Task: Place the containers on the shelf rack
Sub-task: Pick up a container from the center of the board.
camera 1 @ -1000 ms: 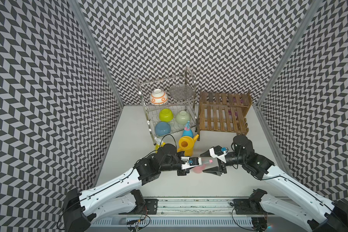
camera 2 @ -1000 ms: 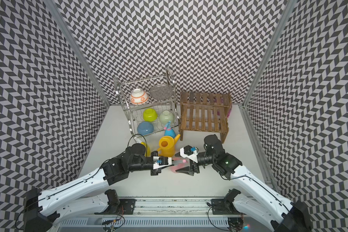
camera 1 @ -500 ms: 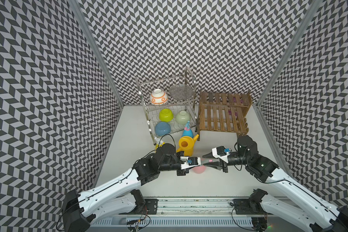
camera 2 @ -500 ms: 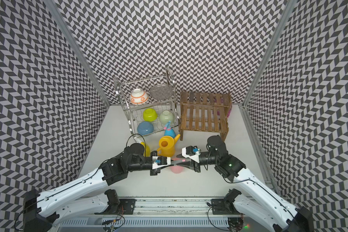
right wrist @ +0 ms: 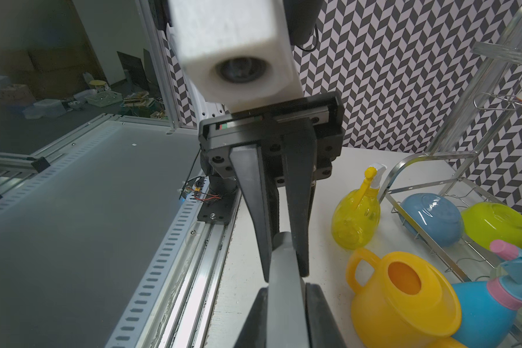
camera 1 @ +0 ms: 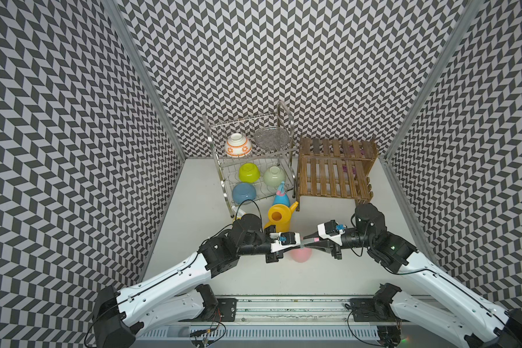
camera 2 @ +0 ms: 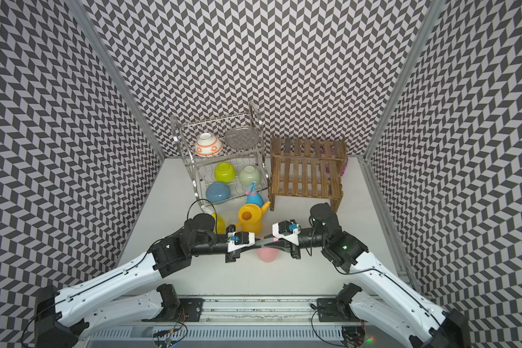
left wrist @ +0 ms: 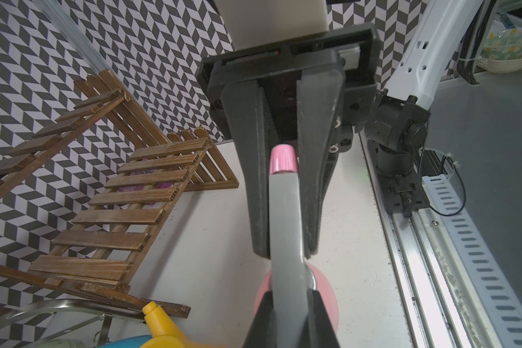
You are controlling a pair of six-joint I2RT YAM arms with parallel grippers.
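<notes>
A pink spray bottle (camera 1: 300,255) hangs by its grey spray head (left wrist: 285,229) over the table's front middle. My left gripper (camera 1: 299,243) is shut on that head from the left. My right gripper (camera 1: 305,242) is shut on the same head from the right, its fingers (left wrist: 317,180) straddling the pink nozzle tip (left wrist: 282,159). Both top views show the two grippers meeting tip to tip. The brown slatted shelf rack (camera 1: 333,177) stands at the back right. The yellow watering can (camera 1: 279,215), blue spray bottle (camera 1: 281,197) and translucent yellow spray bottle (right wrist: 356,220) stand on the table.
A metal wire dish rack (camera 1: 241,120) with upturned bowls (camera 1: 244,192) stands left of the shelf rack, just behind the three standing containers. Something purple (camera 1: 352,171) shows through the shelf rack's slats. A rail (camera 1: 284,310) runs along the table's front edge.
My right gripper came in from the right with its jaws open and shut on the pink bottle's spray head. The left gripper kept its hold and stayed in place.
</notes>
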